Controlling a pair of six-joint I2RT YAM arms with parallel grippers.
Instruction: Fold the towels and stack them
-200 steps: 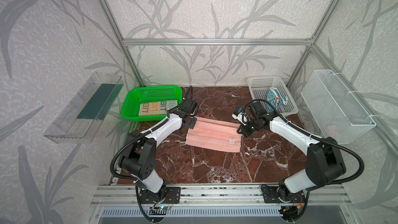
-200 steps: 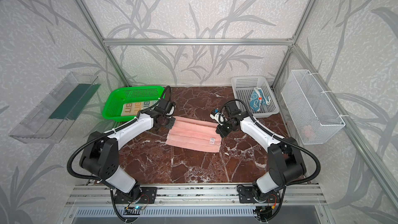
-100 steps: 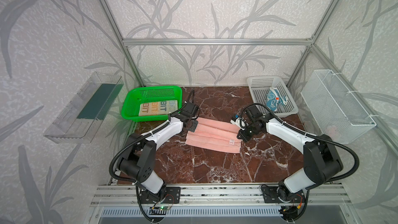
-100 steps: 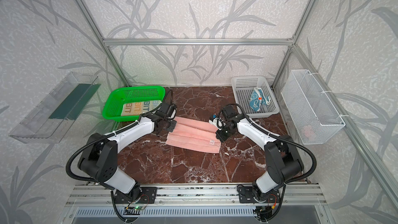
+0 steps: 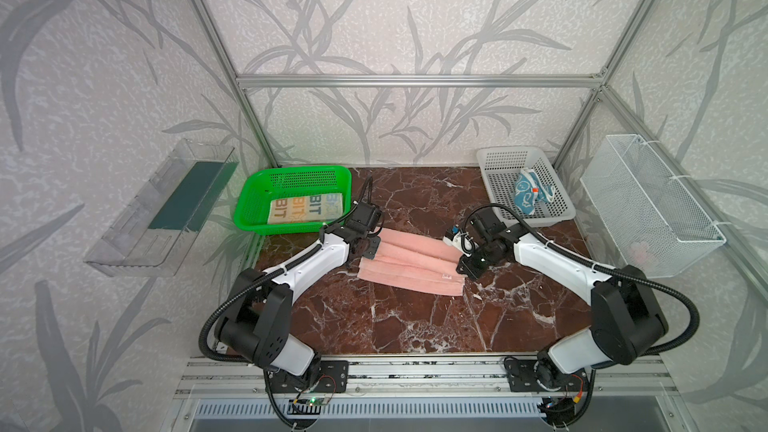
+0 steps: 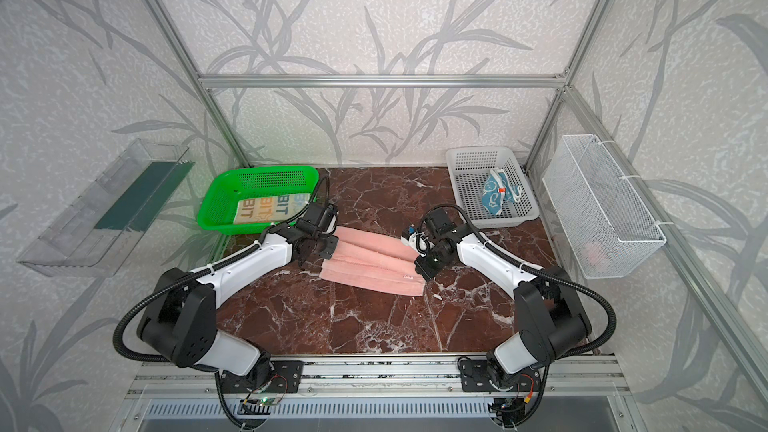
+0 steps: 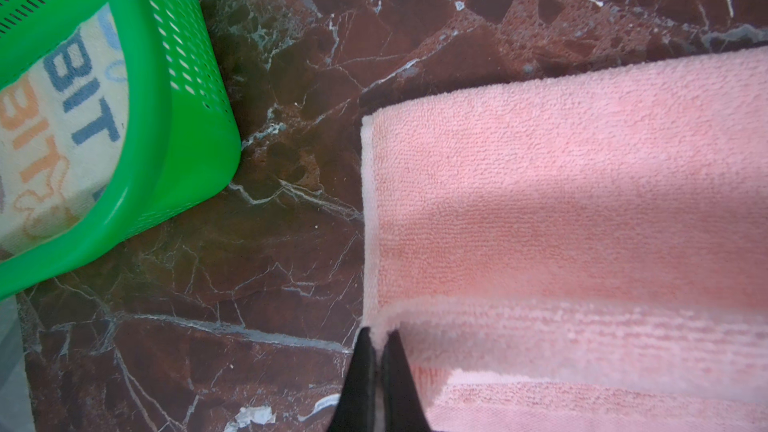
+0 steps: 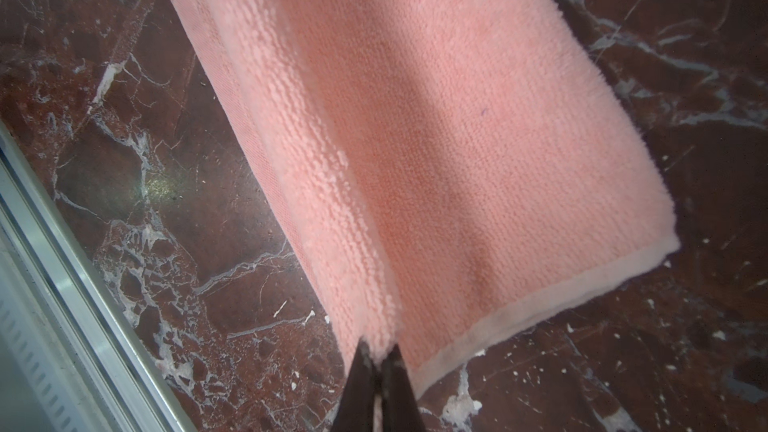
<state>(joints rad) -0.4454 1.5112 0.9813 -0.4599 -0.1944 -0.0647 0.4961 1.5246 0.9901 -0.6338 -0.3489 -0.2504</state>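
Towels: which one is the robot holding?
The pink towel, pinched by the left gripper and right gripper; the cream towel and teal towel lie apart, ungripped.

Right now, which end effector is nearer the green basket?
Left. The left end effector pinches the pink towel at the end beside the green basket; the right end effector holds the far end, near the grey basket.

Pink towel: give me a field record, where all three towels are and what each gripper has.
pink towel: on the table, partly folded lengthwise
left gripper: shut on pink towel, at one end
right gripper: shut on pink towel, at the opposite end
cream towel: lying flat in green basket
teal towel: crumpled in grey basket
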